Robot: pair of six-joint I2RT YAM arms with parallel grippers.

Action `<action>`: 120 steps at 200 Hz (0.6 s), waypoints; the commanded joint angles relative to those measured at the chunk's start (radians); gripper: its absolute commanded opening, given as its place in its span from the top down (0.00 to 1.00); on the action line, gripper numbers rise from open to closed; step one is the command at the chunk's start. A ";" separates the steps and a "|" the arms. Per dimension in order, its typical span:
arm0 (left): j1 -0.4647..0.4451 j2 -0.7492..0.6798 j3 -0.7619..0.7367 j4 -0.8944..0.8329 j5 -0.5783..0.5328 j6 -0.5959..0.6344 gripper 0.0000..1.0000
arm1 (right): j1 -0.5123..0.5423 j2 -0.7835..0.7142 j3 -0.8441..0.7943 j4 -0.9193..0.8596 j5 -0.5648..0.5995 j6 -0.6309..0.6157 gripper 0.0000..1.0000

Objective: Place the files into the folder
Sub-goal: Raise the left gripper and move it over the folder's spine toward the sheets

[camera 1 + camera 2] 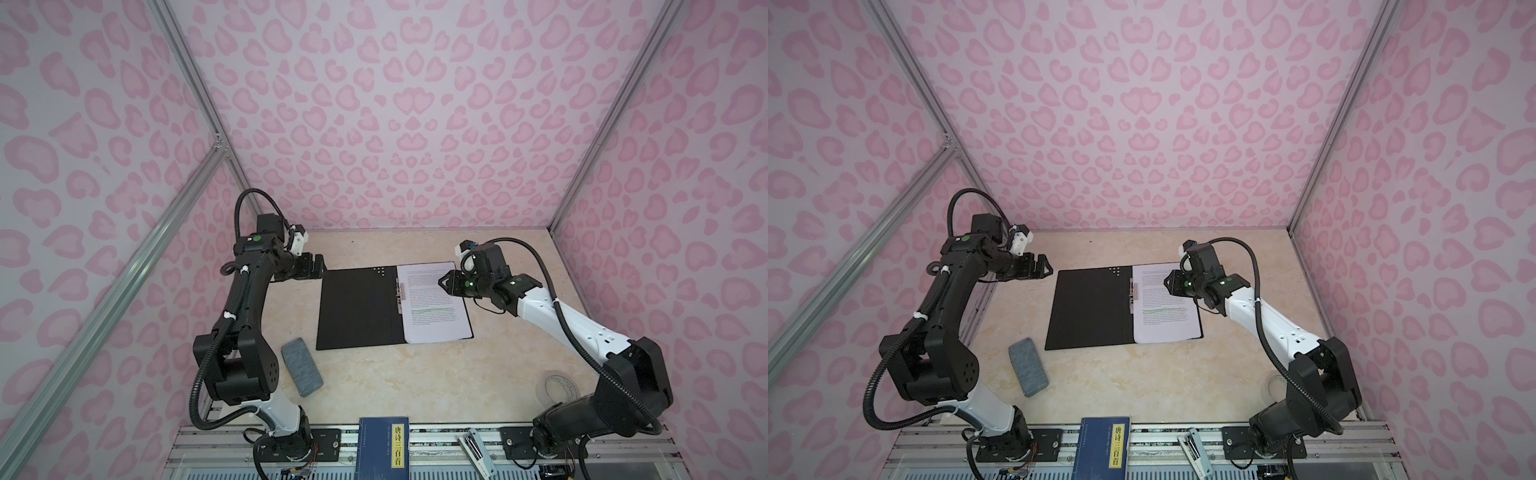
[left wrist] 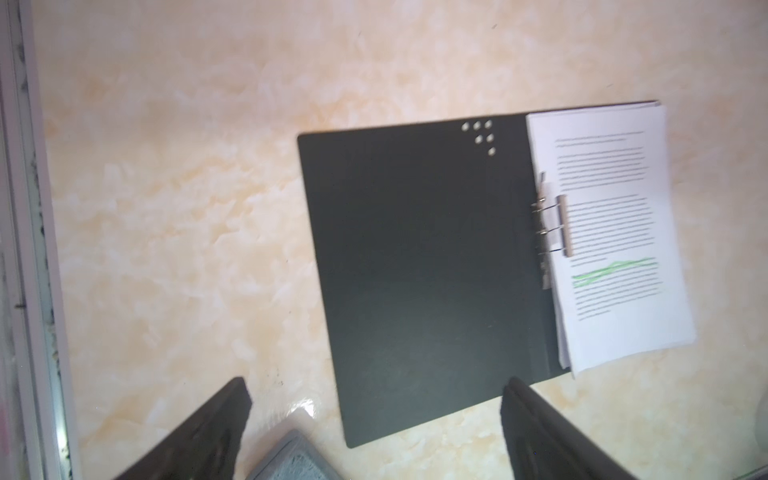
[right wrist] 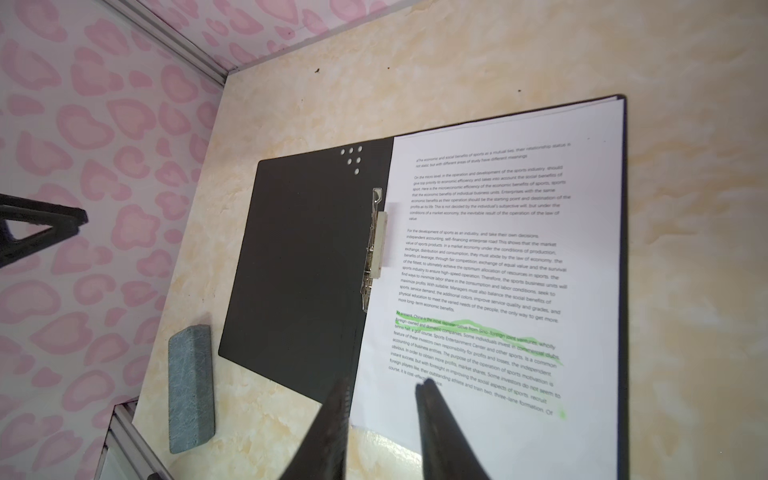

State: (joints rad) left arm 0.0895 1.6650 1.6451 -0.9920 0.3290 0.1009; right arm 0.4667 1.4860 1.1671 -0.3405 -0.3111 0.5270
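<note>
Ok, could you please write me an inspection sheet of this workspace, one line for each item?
Surface: beige marbled table, small dark specks near the back.
Job's things: folder lies open, black inside up; files lie on its right half, clip at their inner edge.
Clutter: grey block front left of folder; blue book and a stapler-like tool on the front rail; tape roll front right.
Claws: left claw open, empty, by folder's far left corner; right claw over files, jaws slightly apart, empty.
Cables: black hoses along both arms; thin wires at the bases.
Surroundings: pink-patterned walls, metal frame.
</note>
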 commanded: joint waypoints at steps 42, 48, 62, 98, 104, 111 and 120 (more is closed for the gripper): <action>-0.152 0.111 0.141 0.055 0.170 -0.073 0.03 | -0.147 -0.058 -0.131 0.195 -0.051 0.124 0.75; -0.167 0.132 0.150 0.067 0.170 -0.082 0.03 | -0.200 -0.058 -0.199 0.316 -0.137 0.184 0.75; -0.199 0.196 0.182 0.075 0.168 -0.109 0.03 | -0.312 -0.027 -0.341 0.662 -0.283 0.377 0.77; -0.284 0.427 0.337 0.050 0.176 -0.120 0.03 | -0.278 0.069 -0.158 0.368 -0.240 0.121 0.64; -0.295 0.467 0.369 0.048 0.175 -0.124 0.03 | -0.249 0.072 -0.117 0.284 -0.183 0.059 0.63; -0.304 0.510 0.411 0.042 0.173 -0.130 0.03 | -0.217 0.076 -0.068 0.197 -0.114 -0.011 0.62; -0.314 0.562 0.466 0.034 0.181 -0.139 0.03 | -0.182 0.086 -0.013 0.114 -0.040 -0.084 0.62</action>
State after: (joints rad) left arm -0.2016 2.1296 2.0083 -0.9421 0.4866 -0.0101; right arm 0.2134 1.5532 1.0554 -0.0059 -0.5056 0.6792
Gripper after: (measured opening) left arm 0.974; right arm 0.379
